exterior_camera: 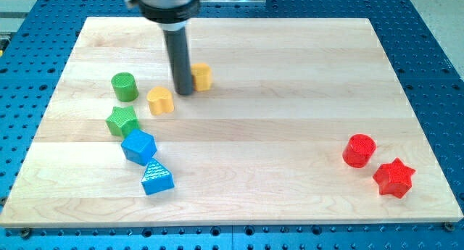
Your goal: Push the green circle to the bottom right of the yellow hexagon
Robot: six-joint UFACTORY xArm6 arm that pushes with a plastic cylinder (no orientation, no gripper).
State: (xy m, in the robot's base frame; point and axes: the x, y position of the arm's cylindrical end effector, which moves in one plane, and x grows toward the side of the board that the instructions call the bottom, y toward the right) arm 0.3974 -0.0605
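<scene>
The green circle (pixel 125 86) is a short green cylinder at the board's left. The yellow hexagon (pixel 201 76) lies to its right, partly hidden behind my rod. My tip (pixel 183 91) rests on the board just left of the yellow hexagon, touching or nearly touching it. A yellow heart (pixel 160 101) lies between the green circle and my tip, just below-left of the tip. The green circle is well left of the hexagon and slightly lower.
A green star (pixel 122 121), a blue cube (pixel 138 146) and a blue triangle (pixel 156 178) run down the left side. A red cylinder (pixel 359 150) and a red star (pixel 394 177) sit at the lower right. The wooden board (pixel 290 76) lies on a blue perforated table.
</scene>
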